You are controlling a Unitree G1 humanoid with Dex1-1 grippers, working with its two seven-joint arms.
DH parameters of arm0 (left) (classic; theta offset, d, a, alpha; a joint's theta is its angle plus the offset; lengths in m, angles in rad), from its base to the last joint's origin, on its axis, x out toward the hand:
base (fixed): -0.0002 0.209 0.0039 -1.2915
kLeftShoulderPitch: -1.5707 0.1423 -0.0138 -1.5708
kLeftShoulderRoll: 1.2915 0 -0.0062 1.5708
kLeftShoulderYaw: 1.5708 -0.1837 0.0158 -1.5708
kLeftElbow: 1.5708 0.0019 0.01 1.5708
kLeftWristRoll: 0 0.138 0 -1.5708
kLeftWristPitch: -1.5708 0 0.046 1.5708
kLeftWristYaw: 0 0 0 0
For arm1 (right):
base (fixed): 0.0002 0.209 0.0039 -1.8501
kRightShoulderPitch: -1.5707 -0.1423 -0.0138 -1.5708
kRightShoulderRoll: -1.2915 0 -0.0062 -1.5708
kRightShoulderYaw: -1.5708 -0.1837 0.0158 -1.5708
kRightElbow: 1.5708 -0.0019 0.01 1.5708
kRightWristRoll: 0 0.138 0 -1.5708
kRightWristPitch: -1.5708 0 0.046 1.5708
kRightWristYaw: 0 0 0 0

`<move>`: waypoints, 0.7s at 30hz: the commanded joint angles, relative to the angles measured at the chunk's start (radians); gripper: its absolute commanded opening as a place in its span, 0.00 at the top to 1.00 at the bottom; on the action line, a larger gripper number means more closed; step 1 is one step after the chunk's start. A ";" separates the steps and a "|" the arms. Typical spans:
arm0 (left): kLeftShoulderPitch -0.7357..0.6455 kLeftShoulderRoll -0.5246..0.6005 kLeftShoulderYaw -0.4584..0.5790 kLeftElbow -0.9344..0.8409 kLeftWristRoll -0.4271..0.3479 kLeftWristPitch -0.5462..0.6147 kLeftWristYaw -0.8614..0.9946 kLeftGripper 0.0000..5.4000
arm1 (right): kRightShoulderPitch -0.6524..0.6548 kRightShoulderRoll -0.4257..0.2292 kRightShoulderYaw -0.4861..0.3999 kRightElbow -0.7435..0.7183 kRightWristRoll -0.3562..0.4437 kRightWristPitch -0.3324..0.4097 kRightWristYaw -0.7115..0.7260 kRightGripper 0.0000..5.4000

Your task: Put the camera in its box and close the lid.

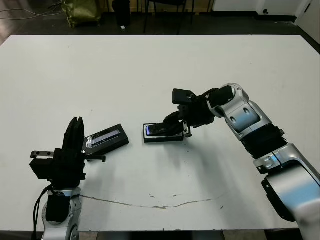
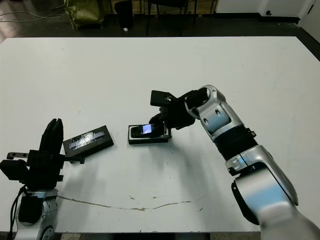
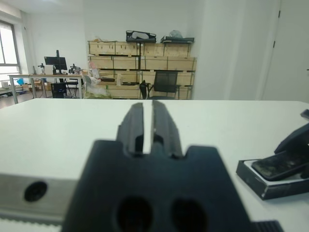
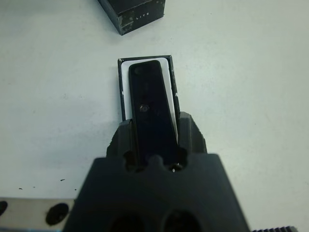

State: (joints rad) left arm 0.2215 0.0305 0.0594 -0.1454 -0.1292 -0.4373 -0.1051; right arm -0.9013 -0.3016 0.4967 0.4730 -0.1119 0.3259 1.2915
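Observation:
The camera (image 1: 161,129), a slim black bar with a bluish screen patch at one end, lies tilted over the box (image 1: 162,138), a shallow black tray with white lining near the table's middle. My right gripper (image 1: 181,124) is shut on the camera's near end; in the right wrist view the camera (image 4: 152,108) runs from between the fingers over the white lining (image 4: 145,63). The lid (image 1: 105,139), a flat black panel with a silvery stripe, lies left of the box. My left gripper (image 1: 76,131) points forward, about level, beside the lid, fingers together, holding nothing.
The white table (image 1: 150,70) stretches wide behind the box. A thin dark crack line (image 1: 165,204) runs along the near part. Chairs and a bag (image 1: 82,11) stand on the floor beyond the far edge.

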 commanded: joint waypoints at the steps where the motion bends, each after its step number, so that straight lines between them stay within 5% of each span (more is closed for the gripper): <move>1: 0.014 0.002 0.000 0.009 0.000 0.008 -0.007 1.00 | 0.008 0.010 0.026 0.009 -0.010 0.019 0.010 0.93; 16: 0.017 0.000 0.001 -0.002 0.008 0.021 0.000 1.00 | 0.002 0.026 0.042 0.003 -0.014 -0.021 0.001 0.93; 21: 0.020 -0.002 -0.003 -0.012 0.010 0.034 0.006 1.00 | 0.020 0.026 0.010 -0.026 -0.005 0.028 -0.041 0.90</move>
State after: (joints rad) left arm 0.2286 0.0303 0.0568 -0.1590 -0.1275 -0.4267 -0.1035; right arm -0.9077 -0.2912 0.5069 0.4611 -0.1210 0.3355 1.2723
